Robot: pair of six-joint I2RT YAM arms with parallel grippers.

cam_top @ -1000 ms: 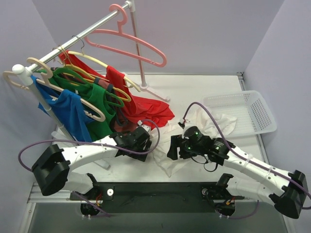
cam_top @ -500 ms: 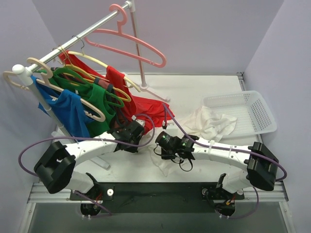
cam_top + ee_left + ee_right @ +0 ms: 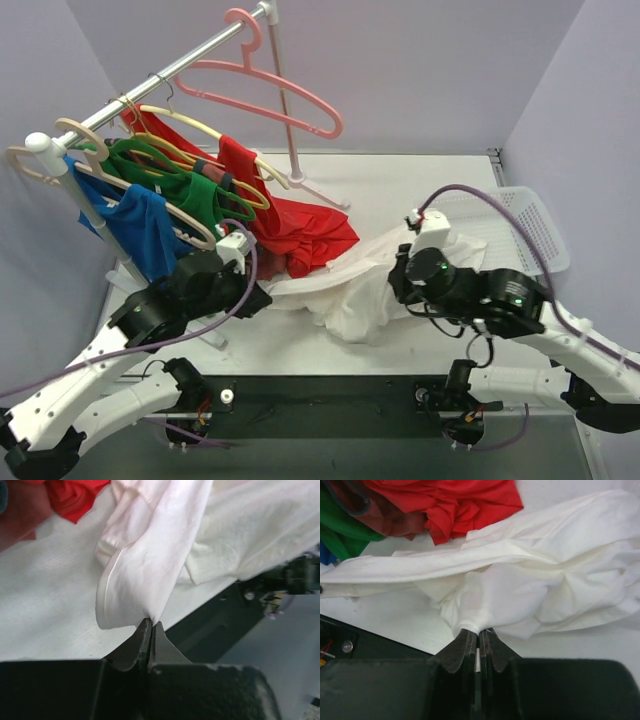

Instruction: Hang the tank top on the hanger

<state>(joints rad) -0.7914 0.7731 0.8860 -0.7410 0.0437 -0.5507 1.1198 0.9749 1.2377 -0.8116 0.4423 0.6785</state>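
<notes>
The white tank top (image 3: 352, 291) is stretched above the table between both arms, its middle sagging in wrinkled folds. My left gripper (image 3: 262, 294) is shut on its left end; in the left wrist view the cloth (image 3: 150, 565) bunches out of the closed tips of that gripper (image 3: 151, 622). My right gripper (image 3: 398, 285) is shut on the right part; the right wrist view shows the fabric (image 3: 520, 585) pinched between the tips of this gripper (image 3: 479, 631). The pink hanger (image 3: 270, 95) hangs empty on the rail at the top, far from both grippers.
A clothes rail (image 3: 150, 85) at the left carries red, green and blue shirts on cream hangers. The red shirt (image 3: 300, 235) droops onto the table just behind the tank top. A white mesh basket (image 3: 535, 235) sits at the right. The rail's stand pole (image 3: 285, 110) rises at the back.
Both grippers have closed on the tank top and pulled apart, lifting and stretching it. The left arm drew back to the left, the right arm to the right.
</notes>
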